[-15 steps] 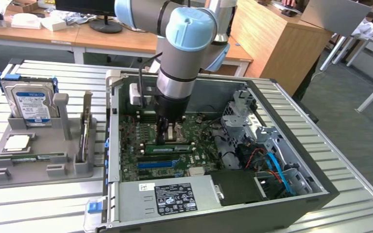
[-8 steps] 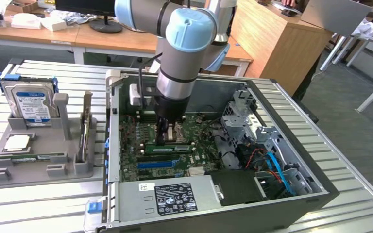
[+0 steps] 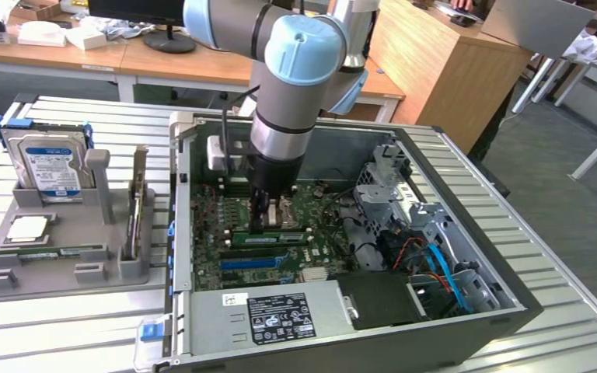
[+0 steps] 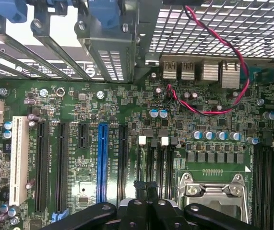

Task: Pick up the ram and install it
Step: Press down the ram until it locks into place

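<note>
While I scan from the exterior view's left, I see the slatted metal counter carrying a grey holder. A silver hard drive with a blue-white label stands upright at the holder's far end. A square silver CPU chip lies flat nearer to me, and a narrow green strip rests in a recess just near of that.

To the right of the holder sits the opened computer case, with its motherboard facing up. The arm reaches down into it, and the end effector hangs low over the board with its fingers clenched together. The ram lies lengthwise in the slots directly at the fingertips, on their near side. I cannot tell whether the fingers touch it or pinch its edge.

From the wrist view, the closed end effector sits between a blue expansion slot and the silver CPU socket. A red and black twisted wire loops over the board beyond.

Farther to the exterior view's right, blue cables run beside the drive cage.
</note>
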Controlling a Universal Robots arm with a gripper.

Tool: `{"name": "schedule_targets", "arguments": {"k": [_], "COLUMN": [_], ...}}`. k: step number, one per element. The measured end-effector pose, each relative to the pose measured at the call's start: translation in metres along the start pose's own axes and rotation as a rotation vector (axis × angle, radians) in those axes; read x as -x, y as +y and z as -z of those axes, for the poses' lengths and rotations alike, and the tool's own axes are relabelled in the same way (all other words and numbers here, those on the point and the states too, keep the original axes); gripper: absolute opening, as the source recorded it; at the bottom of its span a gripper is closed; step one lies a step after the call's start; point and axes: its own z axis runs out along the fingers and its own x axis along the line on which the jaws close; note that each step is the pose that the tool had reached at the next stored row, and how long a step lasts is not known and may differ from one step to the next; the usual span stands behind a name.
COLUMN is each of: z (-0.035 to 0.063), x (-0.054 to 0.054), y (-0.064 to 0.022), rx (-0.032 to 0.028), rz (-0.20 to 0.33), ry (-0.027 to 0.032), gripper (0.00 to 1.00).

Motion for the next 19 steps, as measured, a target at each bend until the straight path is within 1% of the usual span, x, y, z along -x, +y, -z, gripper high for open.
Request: {"name": "schedule_targets", "arguments": {"k": [19], "z": [-0.0032], "x": [-0.0002], "y": [0.0], "rx": [0.0003], "rz": [0.0], "ry": [0.0004], "gripper": [0.1]}}
